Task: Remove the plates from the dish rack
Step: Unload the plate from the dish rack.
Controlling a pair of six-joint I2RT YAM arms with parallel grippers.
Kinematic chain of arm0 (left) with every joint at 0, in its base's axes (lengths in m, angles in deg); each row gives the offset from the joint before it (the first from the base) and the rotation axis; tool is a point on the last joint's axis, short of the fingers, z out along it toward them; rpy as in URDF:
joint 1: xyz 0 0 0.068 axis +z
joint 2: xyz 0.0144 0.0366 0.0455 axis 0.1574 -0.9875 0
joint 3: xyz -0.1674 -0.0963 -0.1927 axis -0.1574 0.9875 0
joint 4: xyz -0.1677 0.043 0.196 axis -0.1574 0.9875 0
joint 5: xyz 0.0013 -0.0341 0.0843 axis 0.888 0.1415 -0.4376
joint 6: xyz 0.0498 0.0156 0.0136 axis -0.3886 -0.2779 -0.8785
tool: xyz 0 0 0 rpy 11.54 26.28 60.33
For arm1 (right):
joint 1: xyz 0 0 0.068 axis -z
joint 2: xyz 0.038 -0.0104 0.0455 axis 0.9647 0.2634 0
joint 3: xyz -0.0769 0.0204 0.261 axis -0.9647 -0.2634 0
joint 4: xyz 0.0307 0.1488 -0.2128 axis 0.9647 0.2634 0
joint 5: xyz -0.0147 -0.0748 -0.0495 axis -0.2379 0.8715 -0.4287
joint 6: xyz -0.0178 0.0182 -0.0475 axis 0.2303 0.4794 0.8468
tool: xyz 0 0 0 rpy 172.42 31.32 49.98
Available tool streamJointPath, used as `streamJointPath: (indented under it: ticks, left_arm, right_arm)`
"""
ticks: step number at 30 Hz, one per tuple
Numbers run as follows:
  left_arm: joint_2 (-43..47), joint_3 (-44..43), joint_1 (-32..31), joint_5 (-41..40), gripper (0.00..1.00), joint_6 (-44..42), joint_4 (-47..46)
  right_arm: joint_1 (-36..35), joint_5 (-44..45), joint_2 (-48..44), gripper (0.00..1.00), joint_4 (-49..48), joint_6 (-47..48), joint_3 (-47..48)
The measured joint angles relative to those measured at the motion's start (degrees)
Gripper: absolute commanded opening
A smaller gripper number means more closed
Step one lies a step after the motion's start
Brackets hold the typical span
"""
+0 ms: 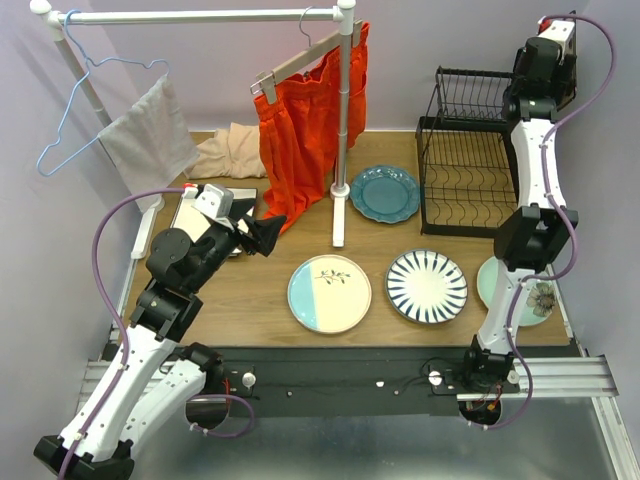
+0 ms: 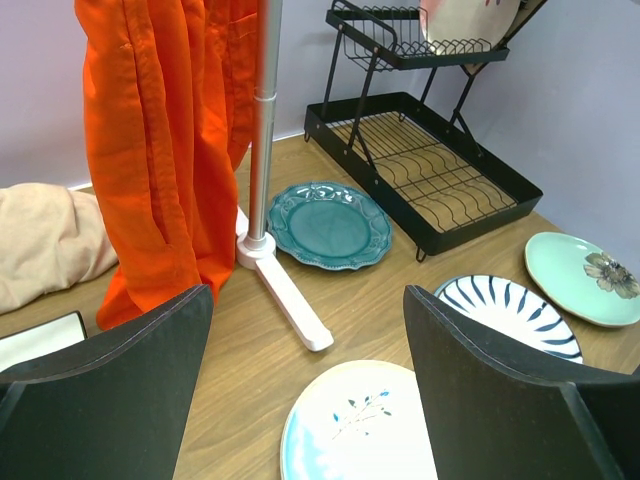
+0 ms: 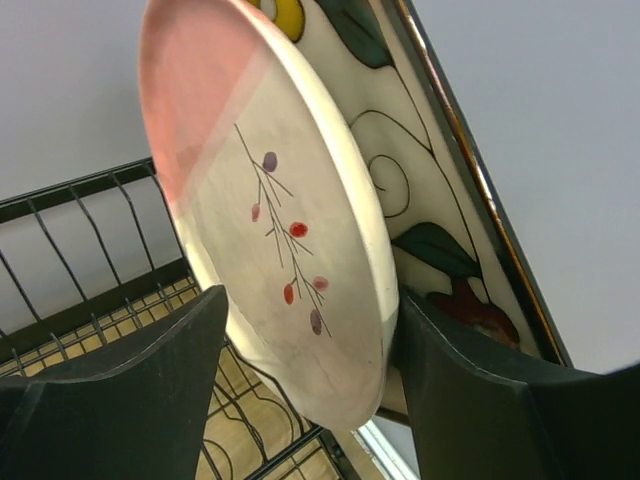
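i see a white clothes rail [image 1: 343,120] across the upper half of the top view, its foot [image 1: 339,215] resting on the wooden table [image 1: 260,300]. an orange garment [image 1: 300,135] hangs from it on a wooden hanger [image 1: 300,62] at upper centre. at upper left a blue wire hanger [image 1: 57,115] hooks over the bar, a grey cloth [image 1: 150,135] hanging with it. a beige cloth [image 1: 232,152] lies crumpled on the table just left of the orange garment. at the lower left of the left wrist view lies a flat white thing with a black edge [image 2: 35,340]; i can't tell what it is.

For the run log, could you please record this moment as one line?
right gripper: open around pink-and-cream plate in dish rack | left gripper: open, empty | table: four plates
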Motion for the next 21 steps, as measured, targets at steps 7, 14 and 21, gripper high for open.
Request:
streamJointPath:
  ticks: [7, 14, 21]
  left_arm:
    - [-0.3, 0.0, 0.0, 0.0, 0.86, 0.0, 0.0]
    - [-0.2, 0.0, 0.0, 0.0, 0.86, 0.0, 0.0]
    - [-0.2, 0.0, 0.0, 0.0, 0.86, 0.0, 0.0]
  right_arm:
    - [1.6, -7.1, -0.3, 0.72, -1.4, -0.4, -1.3]
    - [3.1, -14.8, -0.7, 0.66, -1.2, -1.8, -3.9]
    - [3.5, -17.9, -0.7, 0.53, -0.9, -2.6, -3.9]
